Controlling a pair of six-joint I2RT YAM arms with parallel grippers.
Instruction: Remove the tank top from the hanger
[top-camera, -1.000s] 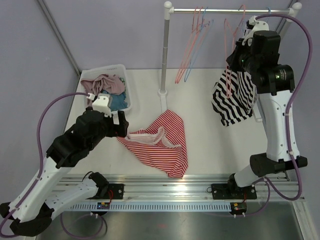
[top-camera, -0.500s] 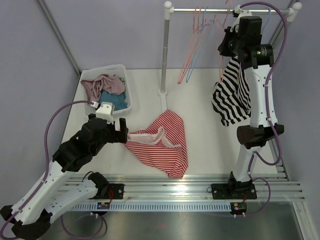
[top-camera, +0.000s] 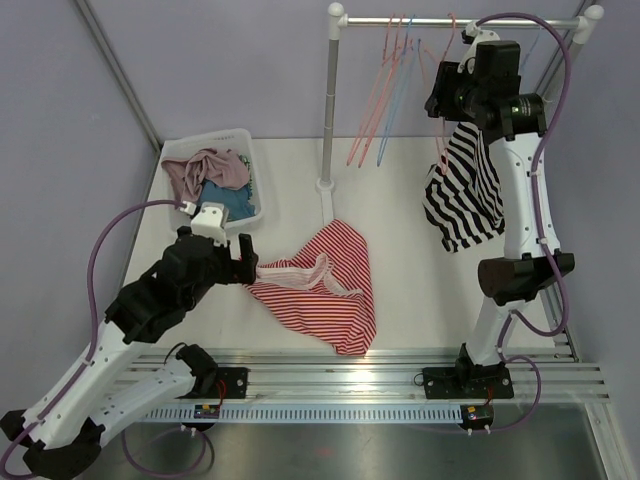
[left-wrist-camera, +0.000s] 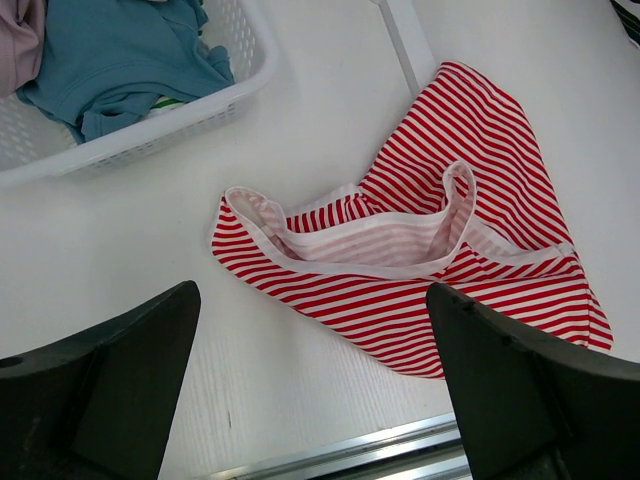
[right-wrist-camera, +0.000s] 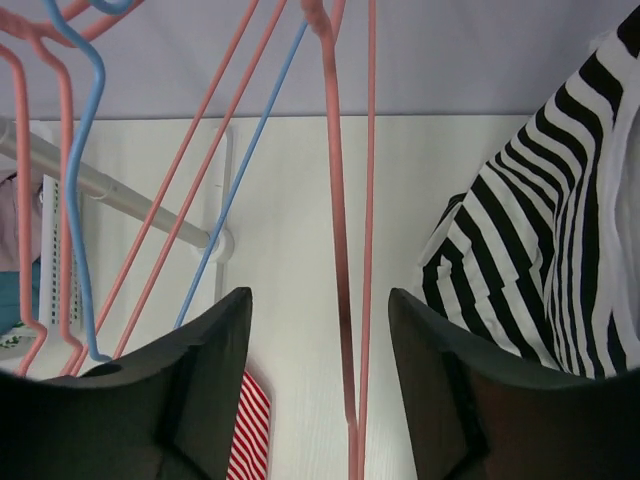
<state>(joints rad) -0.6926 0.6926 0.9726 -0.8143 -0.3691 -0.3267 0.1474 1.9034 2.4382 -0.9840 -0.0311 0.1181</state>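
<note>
- A white surface (top-camera: 400, 190) backed by lavender walls carries a clothes rail (top-camera: 460, 20) along its far edge and a basket (top-camera: 255, 170) of clothes at the far left corner.
- The black-and-white tank top (top-camera: 465, 195) hangs from a blue hanger (right-wrist-camera: 335, 200) near the far right corner; a red striped top (top-camera: 330, 290) lies flat toward the near edge.
- The step in hand appears to be letting go of an empty pink hanger after moving it left; the garment is not yet off.
- The right end effector (right-wrist-camera: 320, 300) is raised by the rail, fingers apart with the pink hanger's wires between them, gripping nothing.
- The next move likely calls for closing on the blue wire or the fabric, then sliding the straps free.
- The left end effector (left-wrist-camera: 310, 300) hovers wide open over the red striped top, holding nothing.
</note>
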